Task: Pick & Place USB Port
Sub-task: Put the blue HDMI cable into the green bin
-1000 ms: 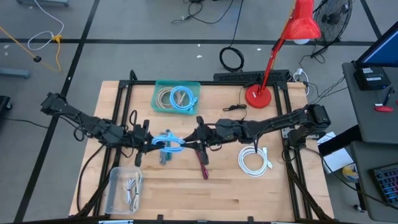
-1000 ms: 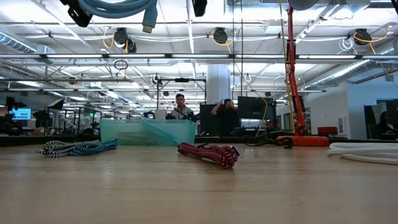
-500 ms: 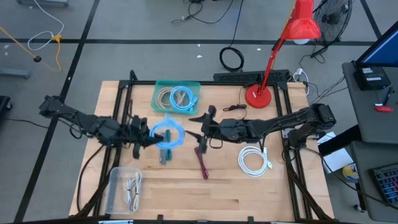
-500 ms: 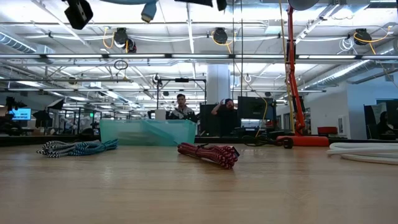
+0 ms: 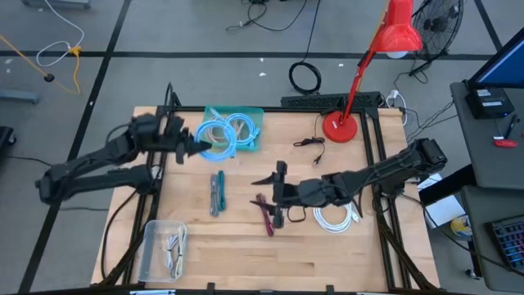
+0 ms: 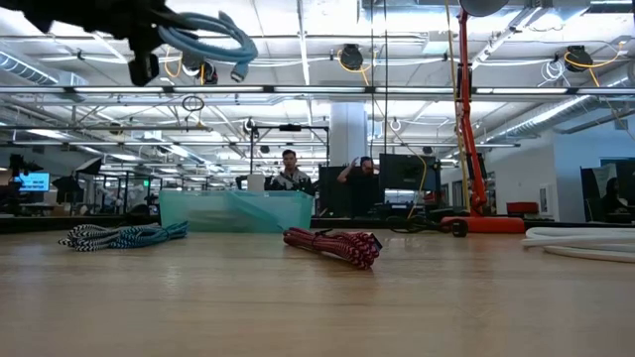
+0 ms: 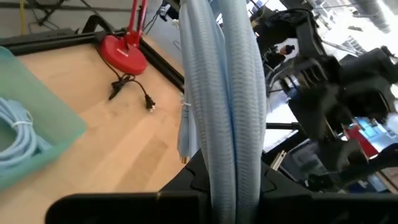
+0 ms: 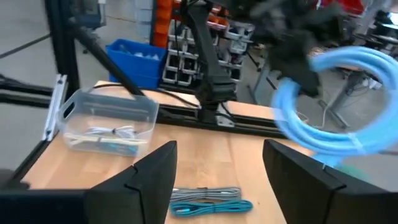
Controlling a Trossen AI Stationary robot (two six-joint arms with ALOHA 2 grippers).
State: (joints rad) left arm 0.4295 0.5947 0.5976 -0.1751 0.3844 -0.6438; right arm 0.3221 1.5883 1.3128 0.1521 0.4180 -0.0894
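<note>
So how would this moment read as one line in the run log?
left gripper: shut on blue cable, over teal bin | right gripper: open, empty, above red cable

we see a smooth pale wood table (image 5: 237,254). the blue cable (image 7: 224,93) looks like woven cloth. the clear bin (image 8: 106,118) is shiny plastic. the red lamp (image 5: 385,49) looks glossy.

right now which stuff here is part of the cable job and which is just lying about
In the job: light blue cable coil, held by the left gripper; teal bin; right gripper, open.

Lying about: red lamp; white cable; red braided cable; clear box.
</note>
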